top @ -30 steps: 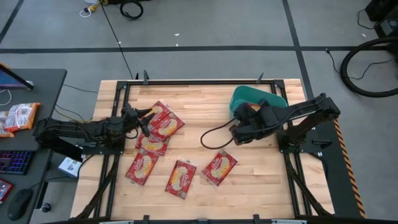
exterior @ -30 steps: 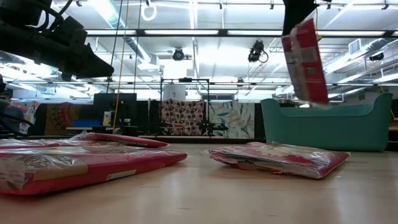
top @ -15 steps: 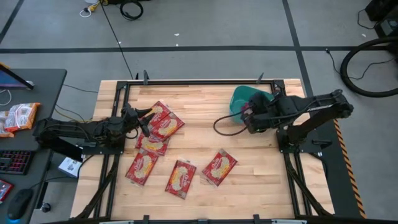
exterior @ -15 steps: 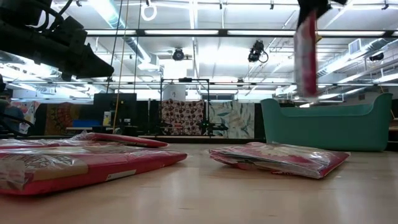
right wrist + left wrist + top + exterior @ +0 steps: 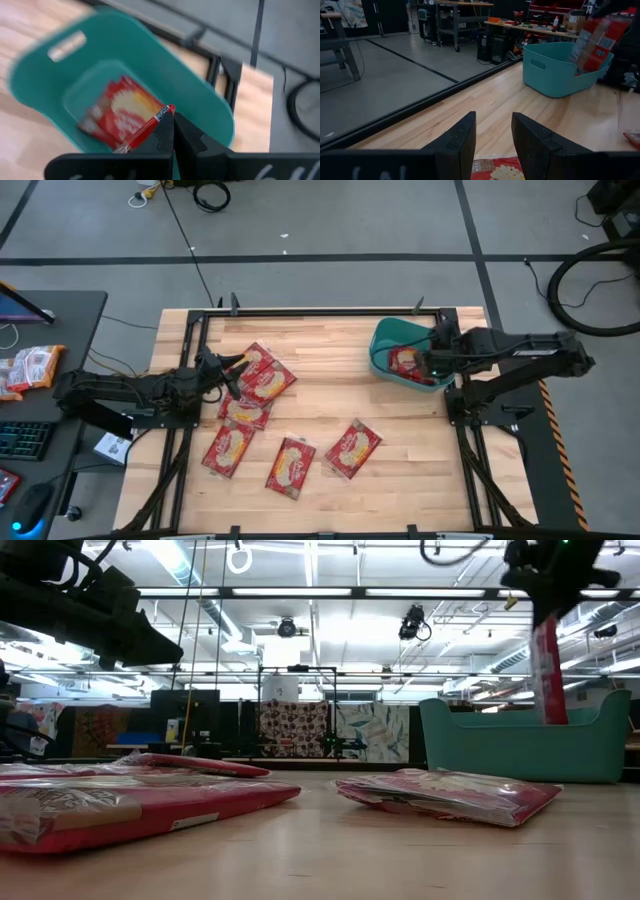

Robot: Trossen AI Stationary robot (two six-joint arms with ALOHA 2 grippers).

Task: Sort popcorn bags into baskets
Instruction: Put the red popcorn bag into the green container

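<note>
My right gripper (image 5: pixel 432 363) is shut on the edge of one red popcorn bag (image 5: pixel 405 361), which hangs over the teal basket (image 5: pixel 385 335) at the table's far right. The right wrist view shows the fingertips (image 5: pixel 167 125) pinching the bag (image 5: pixel 125 112) above the basket's floor (image 5: pixel 210 112). In the low view the bag (image 5: pixel 548 670) hangs upright, its lower end behind the basket's rim (image 5: pixel 500 745). Several popcorn bags lie on the table's left and middle (image 5: pixel 262 372) (image 5: pixel 291 466) (image 5: pixel 352 448). My left gripper (image 5: pixel 232 370) waits open beside the left cluster, with nothing between its fingers (image 5: pixel 460 142).
Black frame rails (image 5: pixel 320 311) edge the table. A side desk at the left holds orange-and-white packets (image 5: pixel 30 368) and a keyboard (image 5: pixel 20 440). Bare wood (image 5: pixel 330 380) lies between the left cluster and the basket.
The right arm has carried its bag rightward from just in front of the basket. The bag now hangs over the basket. The left arm has not moved.
</note>
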